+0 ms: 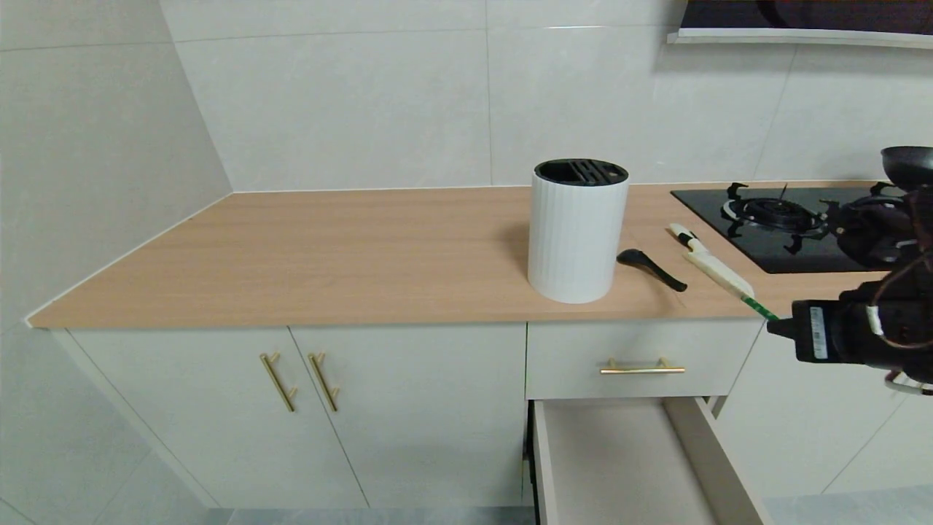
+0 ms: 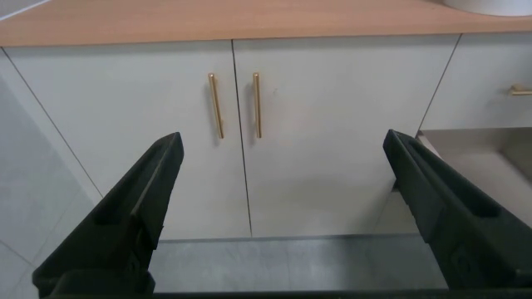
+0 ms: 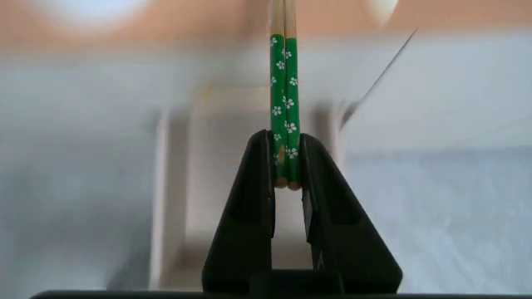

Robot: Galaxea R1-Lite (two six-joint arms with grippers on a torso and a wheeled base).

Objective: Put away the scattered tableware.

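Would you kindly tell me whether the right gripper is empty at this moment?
No, the right gripper is shut on a pair of green, flower-patterned chopsticks.

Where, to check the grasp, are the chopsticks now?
In the head view the chopsticks sit on the robot's right at the front edge of the counter, right of the black spoon, green ends pinched in the right gripper.

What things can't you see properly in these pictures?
1. Inside the white holder: head view, its walls and black slotted top hide it.
2. Open drawer: head view, its front is cut off by the bottom edge.
3. Pan: head view, cut off by the right edge.
4. Chopsticks in the right gripper: right wrist view, far tips blur and leave the top edge.
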